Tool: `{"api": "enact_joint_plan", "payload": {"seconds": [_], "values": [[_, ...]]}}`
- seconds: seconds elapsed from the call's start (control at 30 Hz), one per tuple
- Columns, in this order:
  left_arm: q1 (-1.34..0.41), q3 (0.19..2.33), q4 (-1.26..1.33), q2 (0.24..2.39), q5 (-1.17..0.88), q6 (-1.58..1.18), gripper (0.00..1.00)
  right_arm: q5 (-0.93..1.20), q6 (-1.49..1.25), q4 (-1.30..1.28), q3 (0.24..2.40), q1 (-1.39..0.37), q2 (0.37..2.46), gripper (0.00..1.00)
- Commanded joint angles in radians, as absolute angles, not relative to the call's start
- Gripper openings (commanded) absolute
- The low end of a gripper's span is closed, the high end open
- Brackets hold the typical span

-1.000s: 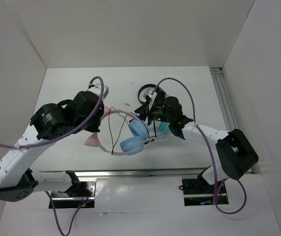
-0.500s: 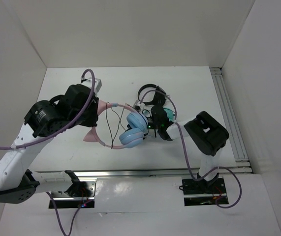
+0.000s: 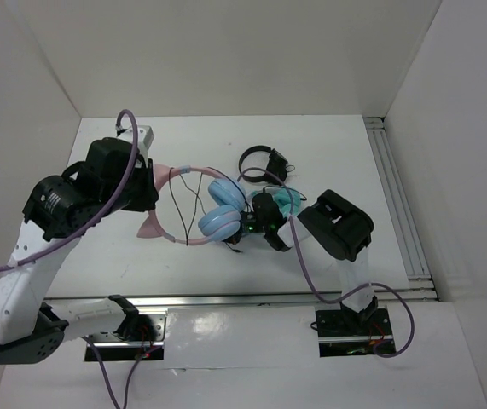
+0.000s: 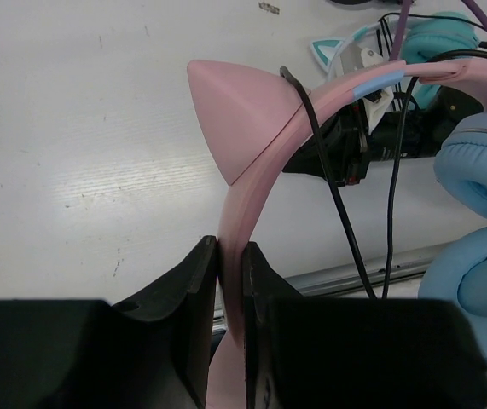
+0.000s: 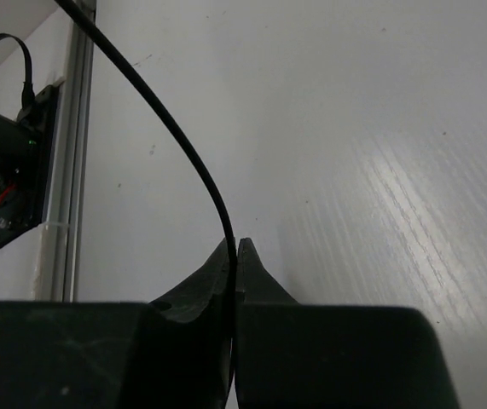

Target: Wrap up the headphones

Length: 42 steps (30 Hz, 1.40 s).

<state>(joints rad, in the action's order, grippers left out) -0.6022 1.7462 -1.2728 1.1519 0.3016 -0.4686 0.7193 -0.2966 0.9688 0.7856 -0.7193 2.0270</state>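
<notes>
Top external view places the headphones (image 3: pixel 194 206) near the middle of the table (image 3: pixel 337 145), just beside the white-and-teal cat-ear headphones (image 3: pixel 292 201) and near the smaller black headphones (image 3: pixel 257 159). The left gripper (image 4: pixel 230 256) is pressed together on the pink headband (image 4: pixel 260 179), just below one cat ear (image 4: pixel 236 115). The right gripper (image 5: pixel 236 249) is pinched shut on the thin black cable (image 5: pixel 183 145), low over the table beside the ear cups (image 3: pixel 217 217). The step in hand appears to be drawing the cable out for winding. To perform it well, hold the headband clamp firm as the fixed anchor. Keep only light tension in the cable, so that it neither slips from the pinch nor strains where it joins the cup. Lay each turn flat and close to the last. Route the cable clear of the cat ear and of the neighbouring headsets, since either may snag it. The headband is a flat, smooth strip of matte pink plastic. The cat ear is a solid cone-like wedge with a rounded tip. The ear cups are round, padded and light blue, with a soft sheen that suggests leatherette. The cable is round, black and limp, and hangs in loose arcs. The table surface is white and slightly glossy, with faint scuffs.
</notes>
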Motion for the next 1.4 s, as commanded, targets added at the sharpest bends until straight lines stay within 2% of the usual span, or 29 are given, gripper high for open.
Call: {"api": "enact_joint_plan", "payload": {"seconds": [0.0, 0.17, 0.33, 0.47, 0.6, 0.77, 1.1, 1.37], "values": [[-0.571, 1.738, -1.164, 1.114, 0.281, -0.468, 0.0, 0.69, -0.304, 1.08, 0.804, -0.729, 1.993, 0.0], [-0.549, 1.703, -1.141, 1.095, 0.2, -0.417, 0.0, 0.598, -0.264, 0.994, 0.769, -0.729, 1.812, 0.0], [-0.549, 1.611, -1.153, 1.009, 0.134, -0.417, 0.0, 0.353, -0.131, 0.763, 0.827, -0.729, 1.588, 0.0], [-0.549, 1.562, -1.186, 0.953, 0.124, -0.417, 0.0, 0.333, -0.087, 0.602, 0.928, -0.643, 1.589, 0.0], [-0.549, 1.528, -1.197, 0.92, 0.083, -0.417, 0.0, 0.368, -0.087, 0.566, 0.985, -0.565, 1.609, 0.0], [-0.549, 1.528, -1.187, 0.891, 0.008, -0.408, 0.0, 0.377, -0.074, 0.519, 1.041, -0.565, 1.663, 0.0], [-0.549, 1.549, -1.232, 0.92, 0.069, -0.408, 0.0, 0.292, -0.093, 0.555, 0.979, -0.489, 1.674, 0.0], [-0.549, 1.509, -1.232, 0.92, 0.092, -0.419, 0.0, 0.328, -0.117, 0.568, 0.946, -0.376, 1.601, 0.0]]}}
